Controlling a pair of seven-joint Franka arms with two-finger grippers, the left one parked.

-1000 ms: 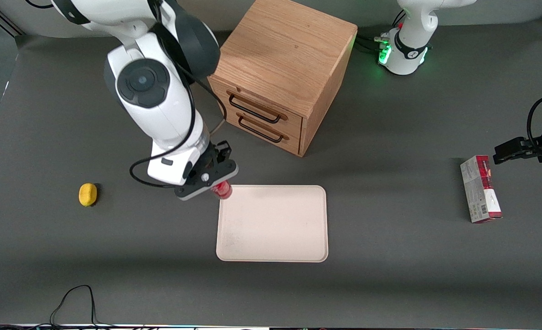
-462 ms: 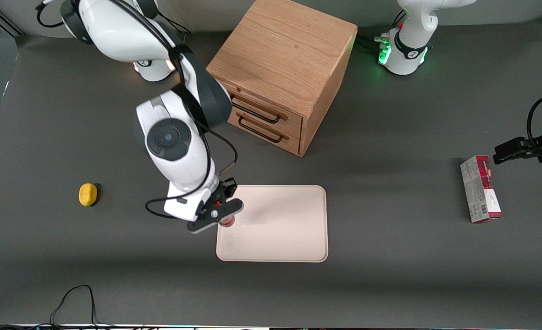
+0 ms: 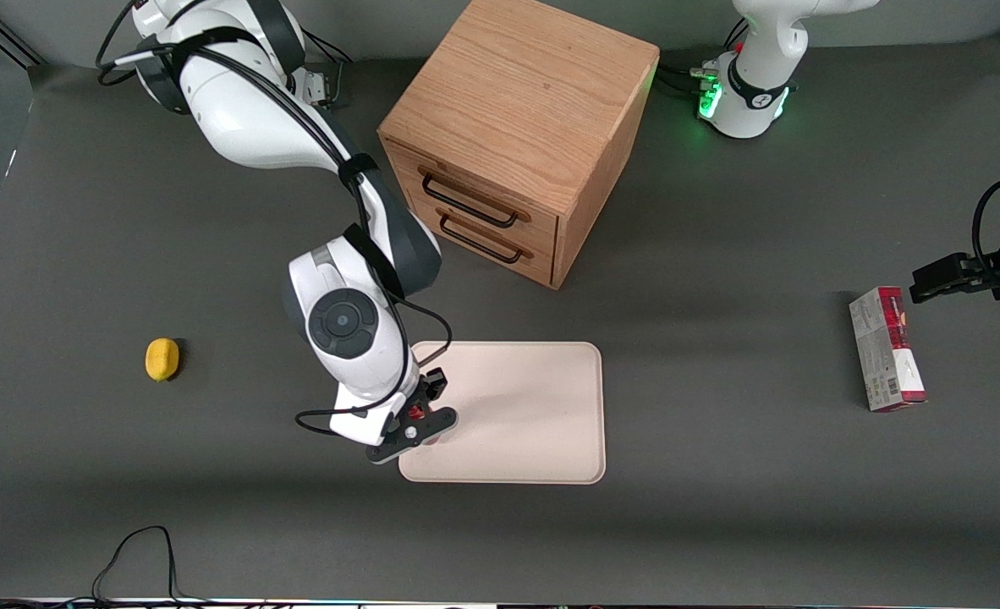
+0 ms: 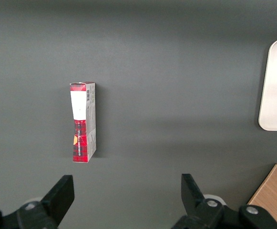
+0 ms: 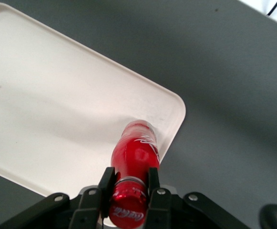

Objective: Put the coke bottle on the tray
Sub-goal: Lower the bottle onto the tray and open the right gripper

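Now my gripper [image 5: 131, 193] has its fingers [image 5: 153, 183] clamped on the coke bottle [image 5: 136, 155] at its neck, hanging it upright over the tray [image 3: 534, 423], at the corner nearest the front camera on my working arm's end. Placing step: I judge lowering comes next, then release.

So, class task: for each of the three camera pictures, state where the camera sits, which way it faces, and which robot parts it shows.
Front view: high, facing down; shows the white right arm, gripper over the pale cream tray.
Left wrist view: on the parked arm, facing down at the red-and-grey carton.
Right wrist view: on the working arm, looking down its fingers clamping the slim red coke bottle.
All three show the tray.
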